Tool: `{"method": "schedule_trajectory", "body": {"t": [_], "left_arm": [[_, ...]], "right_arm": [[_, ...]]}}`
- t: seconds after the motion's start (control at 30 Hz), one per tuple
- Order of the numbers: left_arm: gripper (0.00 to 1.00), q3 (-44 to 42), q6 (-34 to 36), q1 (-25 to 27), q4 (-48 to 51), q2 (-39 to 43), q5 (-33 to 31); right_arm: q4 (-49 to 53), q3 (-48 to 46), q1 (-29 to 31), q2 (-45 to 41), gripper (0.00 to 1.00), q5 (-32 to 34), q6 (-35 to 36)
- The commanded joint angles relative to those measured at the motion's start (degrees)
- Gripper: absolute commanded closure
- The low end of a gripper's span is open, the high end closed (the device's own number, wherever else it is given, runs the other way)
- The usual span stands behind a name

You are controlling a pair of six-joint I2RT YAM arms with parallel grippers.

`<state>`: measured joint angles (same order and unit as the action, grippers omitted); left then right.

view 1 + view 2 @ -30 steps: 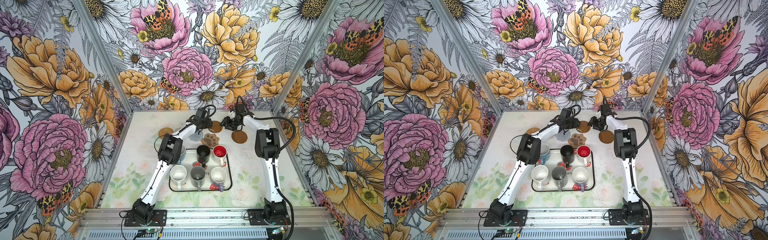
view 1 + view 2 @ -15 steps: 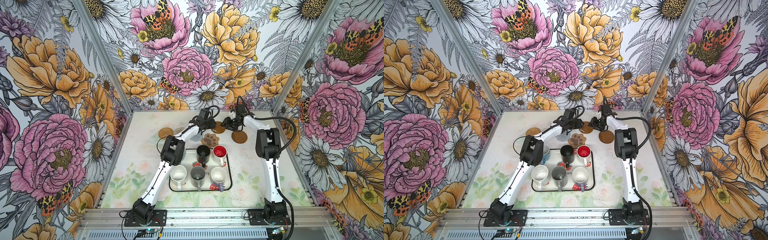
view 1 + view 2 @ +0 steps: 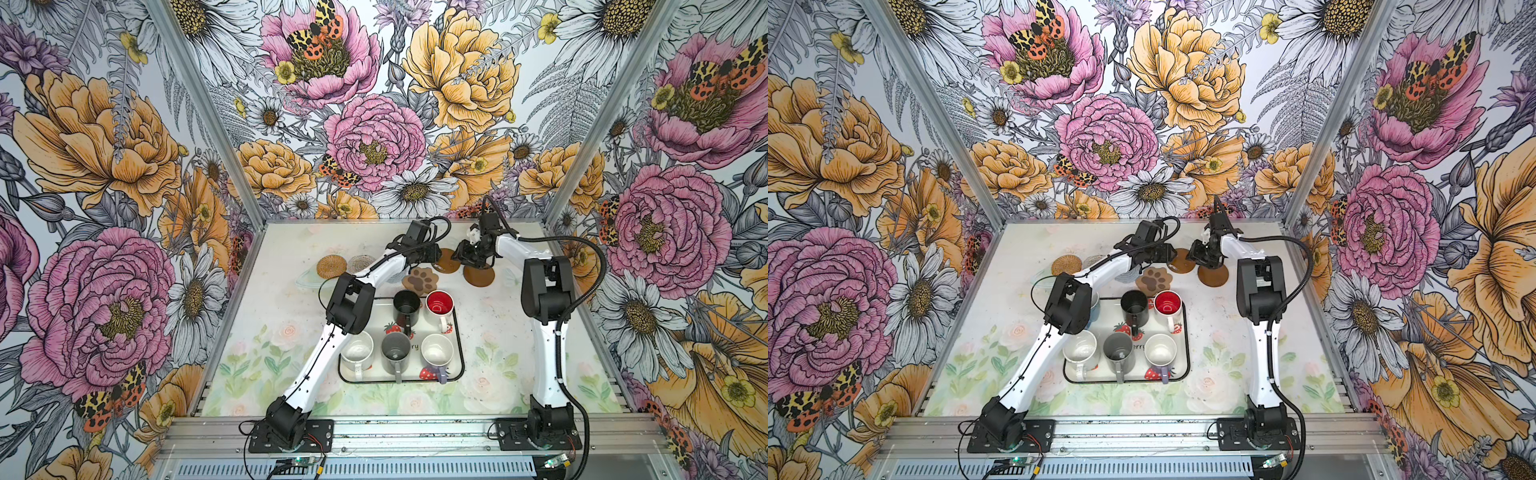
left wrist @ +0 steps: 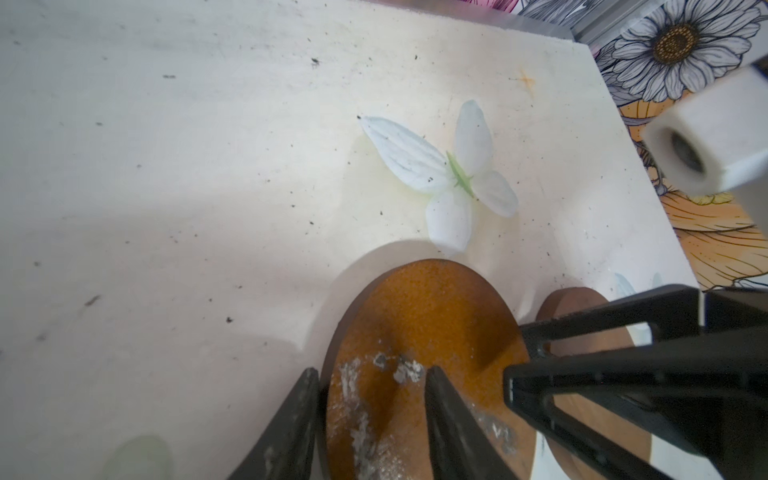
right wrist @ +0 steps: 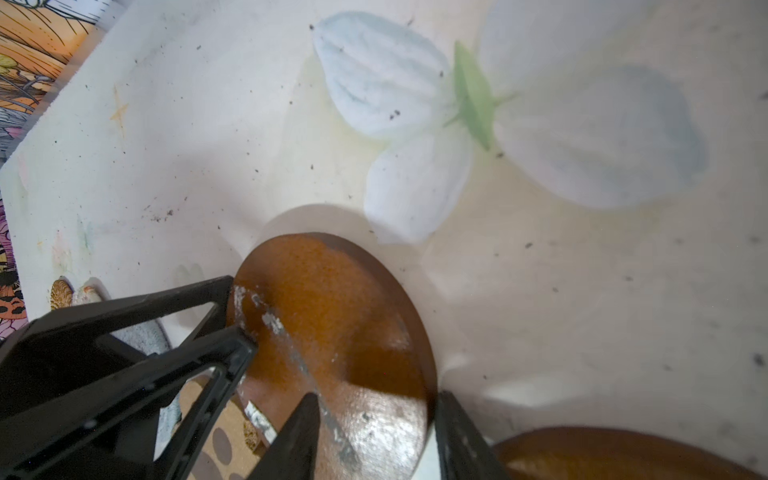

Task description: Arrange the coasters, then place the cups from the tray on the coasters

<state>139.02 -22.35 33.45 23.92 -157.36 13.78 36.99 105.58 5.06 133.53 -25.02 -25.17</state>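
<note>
The left gripper (image 4: 371,374) and right gripper (image 5: 378,395) meet from opposite sides at one brown disc coaster (image 4: 424,307), its orange cork-textured face showing. Each has its jaws apart, one finger outside the rim and one over the face. The second brown disc (image 3: 478,274) lies just beside the right gripper, the paw-shaped coaster (image 3: 420,279) near the left. The tray (image 3: 456,353) with its cups (image 3: 395,349) lies well apart, toward the arm bases.
</note>
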Motion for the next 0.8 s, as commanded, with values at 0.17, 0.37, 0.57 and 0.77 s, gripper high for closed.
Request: {"method": "schedule_trajectory", "body": {"t": [0.17,0.37,0.57,0.77], "left_arm": [[0.6,-2.4,1.9,2.2,2.2,0.9,3.4],[0.63,-4.0,2.3,2.7,2.4,2.1,4.1],[0.64,-4.7,2.9,3.5,2.4,2.9,4.6],[0.64,-4.6,3.6,4.5,2.5,2.9,5.0]], "right_arm": [[1.1,-5.2,0.6,-4.4,0.55,1.5,2.2],[1.1,-7.8,0.7,-6.0,0.55,2.7,2.9],[1.1,-9.5,0.5,-7.3,0.55,4.1,3.4],[1.1,-11.7,0.4,-9.4,0.55,6.3,3.6]]}}
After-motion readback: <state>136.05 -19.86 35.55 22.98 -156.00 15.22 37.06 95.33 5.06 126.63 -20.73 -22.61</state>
